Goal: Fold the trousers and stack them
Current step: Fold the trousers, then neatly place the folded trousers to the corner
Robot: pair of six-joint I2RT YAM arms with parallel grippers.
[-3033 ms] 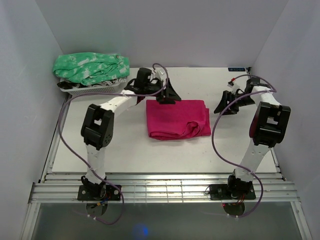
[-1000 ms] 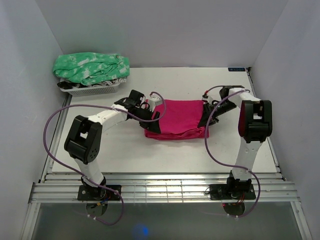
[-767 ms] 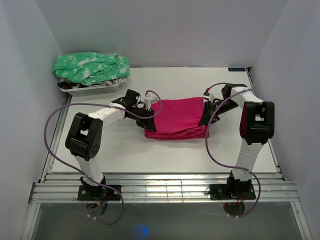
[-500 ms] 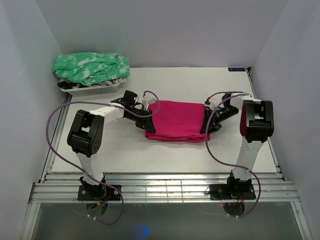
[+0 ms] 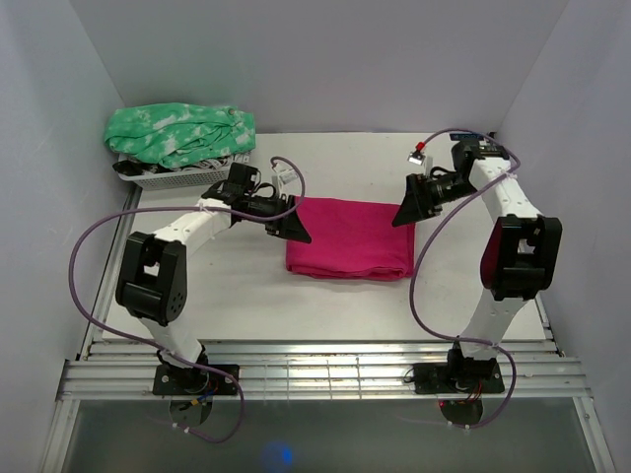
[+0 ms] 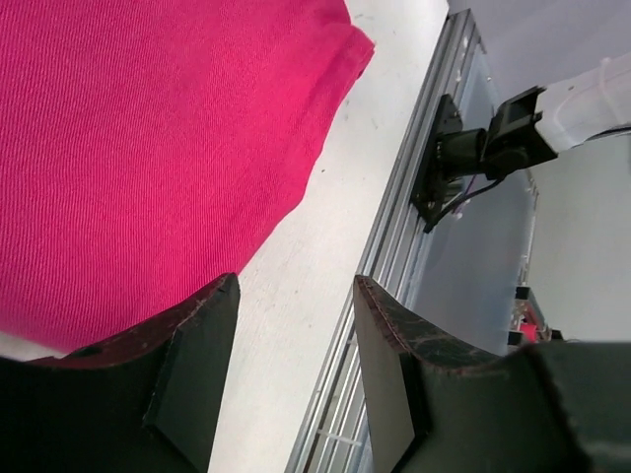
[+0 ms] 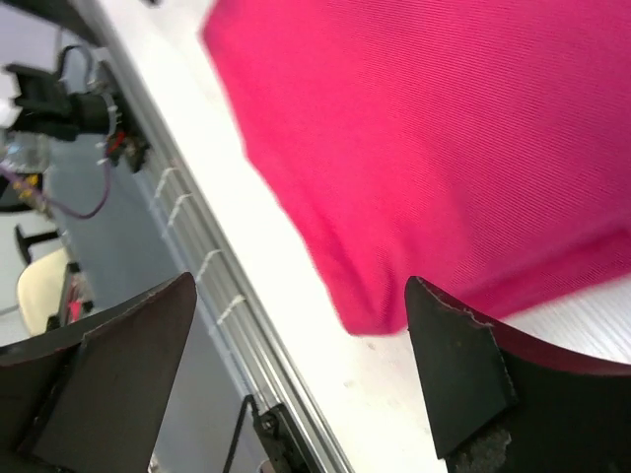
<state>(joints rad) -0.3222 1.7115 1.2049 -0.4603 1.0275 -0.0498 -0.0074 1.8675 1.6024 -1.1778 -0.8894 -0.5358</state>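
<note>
Plain magenta-pink soft fabric trousers (image 5: 350,238), folded into a flat rectangle, lie at the middle of the white tabletop (image 5: 207,286). The left gripper (image 5: 296,233) is at the rectangle's left edge and the right gripper (image 5: 404,213) at its far right corner. In the wrist views both pairs of fingers (image 6: 187,365) are spread apart and hold nothing. The cloth lies on the table beyond the tips.

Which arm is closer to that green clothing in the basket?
Left. The left gripper is just right of the green clothing; the right gripper is beyond the trousers.
</note>
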